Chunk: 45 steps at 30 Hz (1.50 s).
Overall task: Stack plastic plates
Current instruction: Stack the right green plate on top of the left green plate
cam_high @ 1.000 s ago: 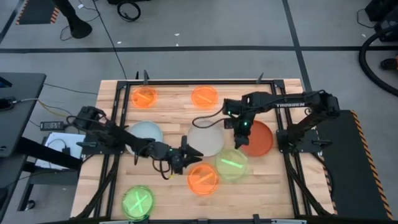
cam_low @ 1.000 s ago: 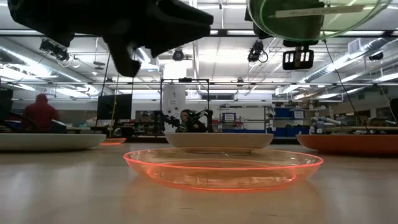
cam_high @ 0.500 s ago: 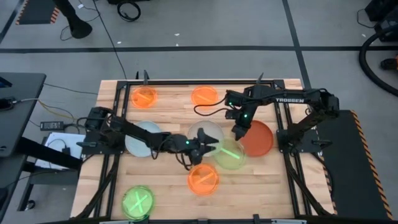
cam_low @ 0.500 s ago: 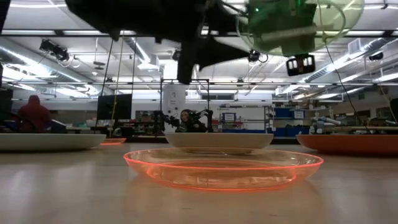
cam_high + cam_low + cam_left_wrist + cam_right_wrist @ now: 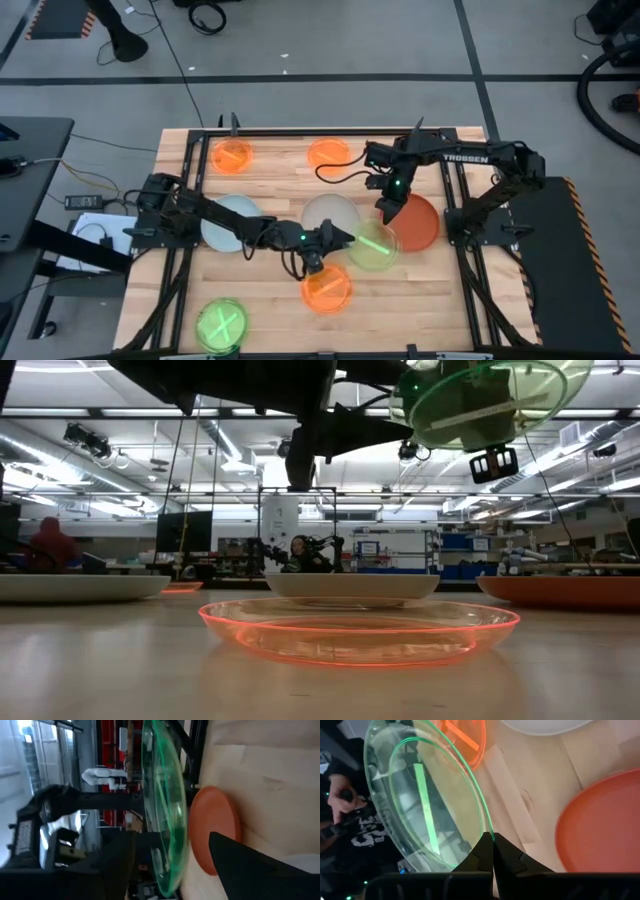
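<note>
Left to right on the table [image 5: 270, 175], high view:

- green neon plate [image 5: 221, 322] at 7 o'clock, near the front edge, alone
- orange neon plate [image 5: 232, 156] at 11 o'clock by the far edge; second orange one [image 5: 328, 153] at 12 o'clock, well apart from it
- pale blue plate [image 5: 226, 222] left of centre at 9 o'clock, partly under the left arm
- off-white plate [image 5: 328, 213] at centre, between the blue plate and the rust-red plate
- orange neon plate [image 5: 326, 288] at 6 o'clock, flat on the wood; in the low view it is the nearest thing [image 5: 360, 628]
- left gripper [image 5: 333, 240] just right of centre, reaching toward 3 o'clock; left wrist view shows its fingers open near the lifted green plate [image 5: 165, 810], not holding it
- lifted green plate [image 5: 373, 247] at 4 o'clock from centre, off the table and tilted; low view shows it up high with clear air under it [image 5: 487, 400]
- right gripper [image 5: 384, 212] comes in from 1 o'clock onto the same plate; right wrist view shows its fingertips [image 5: 490, 851] pinched together on the rim of that plate [image 5: 427, 800], so closed on it
- rust-red plate [image 5: 415, 222] at 3 o'clock, flat, just beside the lifted green one; low view has it at the right edge [image 5: 560, 589]

No plate rests on another yet; the low view also shows a person in red [image 5: 52, 540] far back in the room
</note>
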Motion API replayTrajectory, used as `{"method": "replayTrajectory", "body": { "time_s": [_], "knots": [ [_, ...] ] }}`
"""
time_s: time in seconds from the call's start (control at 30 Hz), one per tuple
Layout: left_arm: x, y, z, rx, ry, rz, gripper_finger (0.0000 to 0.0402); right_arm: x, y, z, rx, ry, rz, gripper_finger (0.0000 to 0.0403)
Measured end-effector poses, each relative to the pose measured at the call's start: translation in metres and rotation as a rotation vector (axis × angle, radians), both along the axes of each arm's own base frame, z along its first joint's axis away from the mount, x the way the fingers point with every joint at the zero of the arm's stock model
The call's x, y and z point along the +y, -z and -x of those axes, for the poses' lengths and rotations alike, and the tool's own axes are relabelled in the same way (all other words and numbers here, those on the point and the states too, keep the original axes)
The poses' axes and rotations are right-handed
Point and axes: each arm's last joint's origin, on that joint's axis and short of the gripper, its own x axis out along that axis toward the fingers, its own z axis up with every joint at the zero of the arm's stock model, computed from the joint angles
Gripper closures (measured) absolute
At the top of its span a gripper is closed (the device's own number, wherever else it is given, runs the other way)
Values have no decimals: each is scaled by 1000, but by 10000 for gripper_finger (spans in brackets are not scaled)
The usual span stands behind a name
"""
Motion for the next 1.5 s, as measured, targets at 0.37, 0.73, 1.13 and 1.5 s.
{"method": "replayTrajectory", "body": {
  "time_s": [0.37, 0.73, 1.13, 1.5],
  "knots": [
    [0, 0, 0, 2, 2, -17, 150, -9, 0, -1, -32, 31, 25, 398],
    [-4, -3, -7, 162, -70, 7, 183, -15, 1, 2, 5, 51, 78, 398],
    [-7, -26, -18, 269, -112, 97, 204, -17, 2, 3, 27, 62, 126, 398],
    [-2, -32, -20, 311, -131, 178, 242, -17, 3, 4, 33, 65, 146, 398]
  ]
}}
